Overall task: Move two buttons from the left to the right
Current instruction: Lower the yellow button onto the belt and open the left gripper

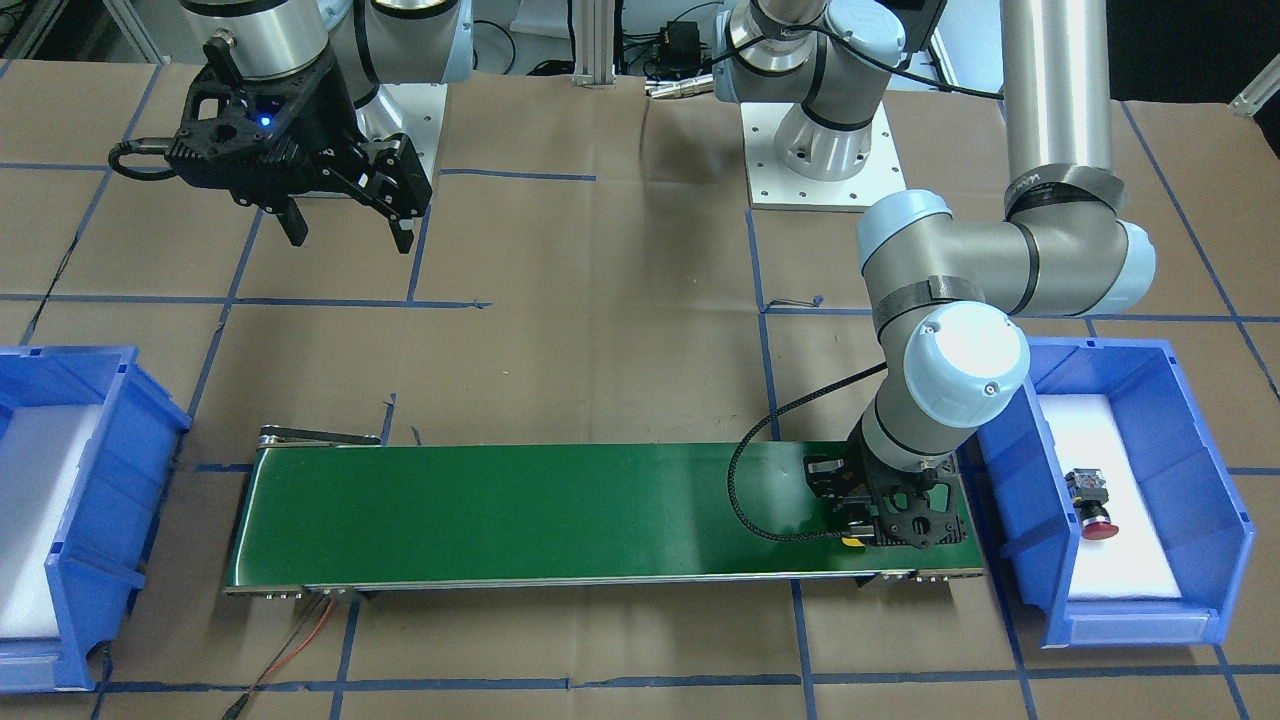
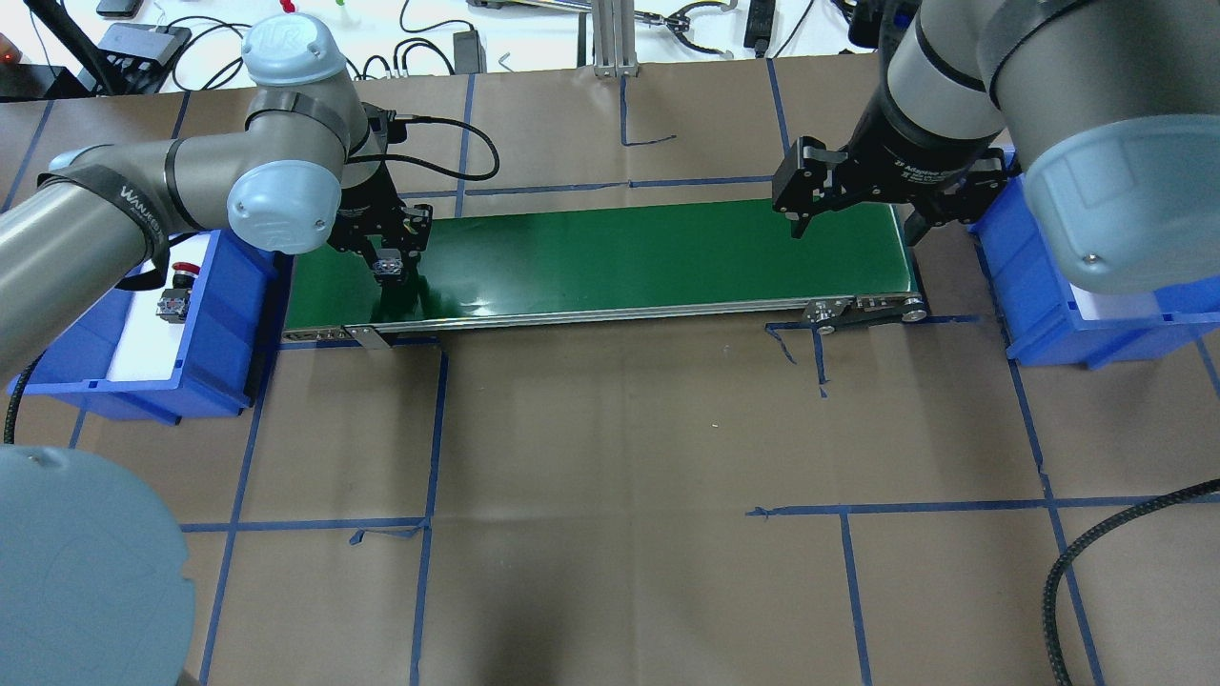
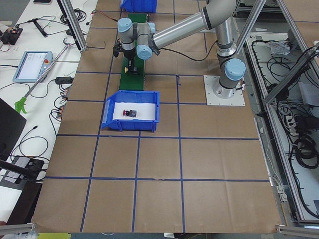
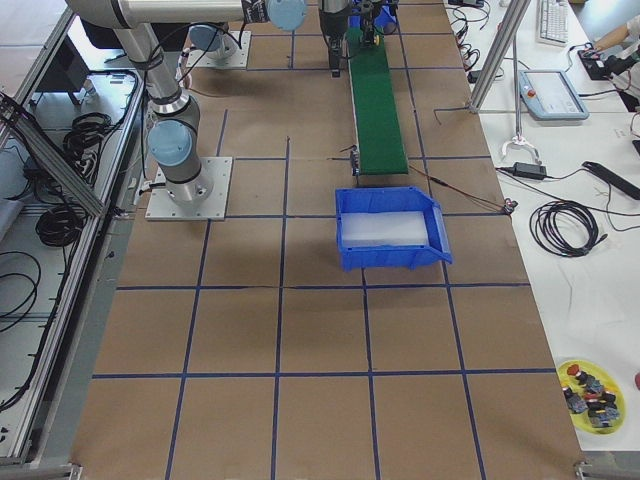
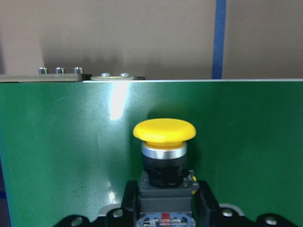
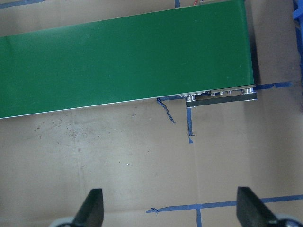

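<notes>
The left hand [image 2: 387,269] is low over the left end of the green belt [image 2: 620,262], its fingers [image 5: 129,196] closed on the dark body of the yellow button [image 5: 164,142]. The yellow cap sticks out past the fingertips, toward the belt edge farther from the robot. A shadow lies on the belt just beside the cap, but I cannot tell whether the button touches the belt. The red button [image 1: 1092,505] lies on its side on the white pad of the left bin [image 2: 219,324], a blue bin on the tabletop [image 2: 610,429] just beyond the belt's left end. It is well apart from the left hand and touched by nothing. The right hand [image 2: 858,227] hangs well above the brown paper on the robot's side of the belt, near its right end, its fingers [image 6: 92,208] spread wide with nothing between them. Its wrist camera looks down on the belt end and on the brown paper with blue tape lines beside it. The right bin [image 1: 90,480], also blue with a white pad, stands just past the belt's right end.
</notes>
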